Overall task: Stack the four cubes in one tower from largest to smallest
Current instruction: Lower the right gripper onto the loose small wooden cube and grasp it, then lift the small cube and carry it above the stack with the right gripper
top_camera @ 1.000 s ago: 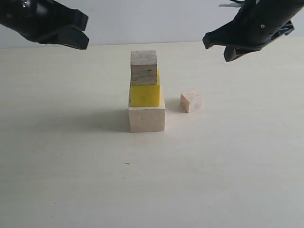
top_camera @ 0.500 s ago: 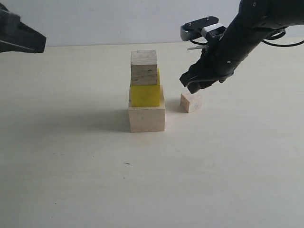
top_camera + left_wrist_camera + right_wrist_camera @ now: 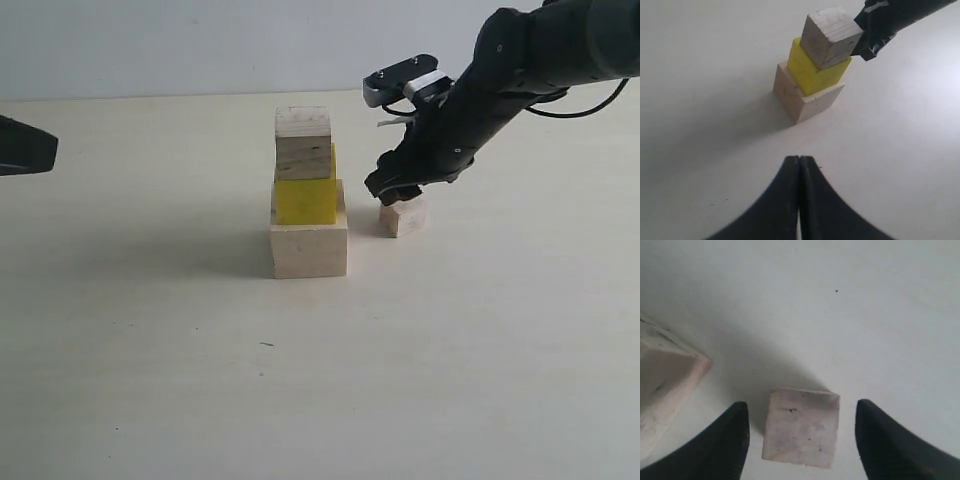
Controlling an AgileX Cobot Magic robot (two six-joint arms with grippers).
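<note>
Exterior view: we saw three cubes already stacked near the middle of the tabletop. A pale wood cube formed the base, with a yellow cube on it and a plywood cube on top. The small tan cube sat alone on the tabletop, just beside the stack on its right.

The right tool hung low, directly over that cube. In the right wrist view its two black fingers stood wide apart, one on each side of the cube, with a gap on both sides and no contact. The cube looked roughly square, so it had no long axis to line up with, and its flat sides faced the fingers.

The left tool was pressed together, empty, and well off to the left of the stack. We judged the right arm far nearer, needing only to lower and close before lifting the cube onto the plywood cube.
</note>
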